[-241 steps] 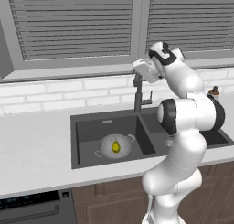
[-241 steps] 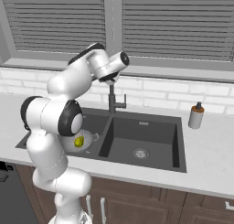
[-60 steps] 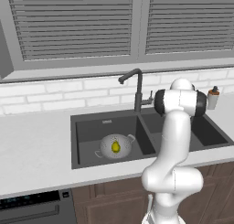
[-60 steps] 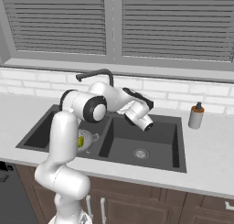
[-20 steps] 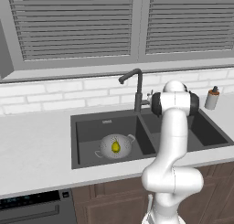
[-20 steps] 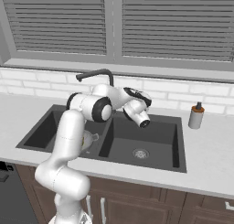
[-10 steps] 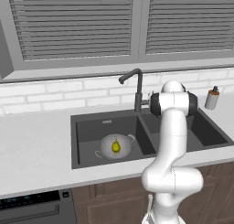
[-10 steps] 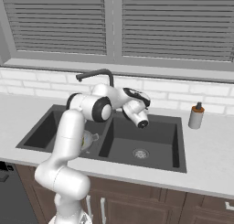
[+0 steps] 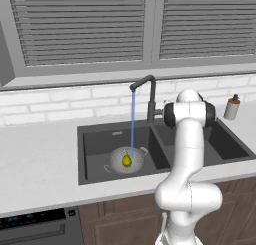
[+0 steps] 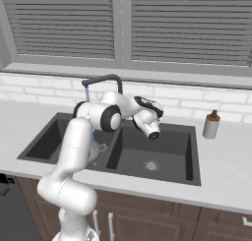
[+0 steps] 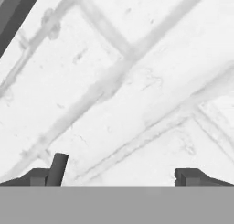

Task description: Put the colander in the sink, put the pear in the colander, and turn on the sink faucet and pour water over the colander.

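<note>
Two dark fingertips (image 11: 39, 176) wide apart, nothing gripped; gripper (image 10: 153, 135) released, hovering over right basin of sink (image 9: 92, 174), facing white brick backsplash (image 11: 137, 81). Just beside left fingertip, small faucet lever (image 11: 57, 168). Sink faucet (image 9: 147, 91) spout swung over left basin, water (image 9: 132, 124) streaming down onto pear (image 9: 126, 161) sitting inside colander (image 9: 125, 160). Task looks essentially done. Risks: stray bump on lever shutting flow off; knocking spout off the colander; clipping soap bottle (image 10: 211, 125) on retreat.
</note>
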{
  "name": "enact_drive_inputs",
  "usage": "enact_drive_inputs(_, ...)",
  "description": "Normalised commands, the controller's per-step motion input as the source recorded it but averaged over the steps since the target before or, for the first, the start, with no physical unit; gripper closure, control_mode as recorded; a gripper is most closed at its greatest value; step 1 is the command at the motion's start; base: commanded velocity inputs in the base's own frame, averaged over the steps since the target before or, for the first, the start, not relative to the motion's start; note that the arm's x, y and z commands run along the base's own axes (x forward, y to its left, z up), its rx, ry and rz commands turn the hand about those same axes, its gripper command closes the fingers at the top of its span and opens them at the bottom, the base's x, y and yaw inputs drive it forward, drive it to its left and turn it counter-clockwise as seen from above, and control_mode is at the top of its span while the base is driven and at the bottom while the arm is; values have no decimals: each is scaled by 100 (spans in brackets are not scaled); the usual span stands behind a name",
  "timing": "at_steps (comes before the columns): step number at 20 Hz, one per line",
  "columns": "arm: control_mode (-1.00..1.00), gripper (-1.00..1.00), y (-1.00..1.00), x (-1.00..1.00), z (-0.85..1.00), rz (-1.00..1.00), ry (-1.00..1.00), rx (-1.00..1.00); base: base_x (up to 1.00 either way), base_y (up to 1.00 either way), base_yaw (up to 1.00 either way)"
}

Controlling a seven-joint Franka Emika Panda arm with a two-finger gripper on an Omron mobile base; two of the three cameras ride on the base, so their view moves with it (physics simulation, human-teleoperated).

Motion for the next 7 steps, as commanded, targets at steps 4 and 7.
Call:
enact_drive_inputs(4, -100, -100, -99, 17, 0, 0, 0, 25, 0, 0, 0)
enact_drive_inputs(7, -100, -100, -45, 7, 0, 0, 2, 7, 0, 0, 0)
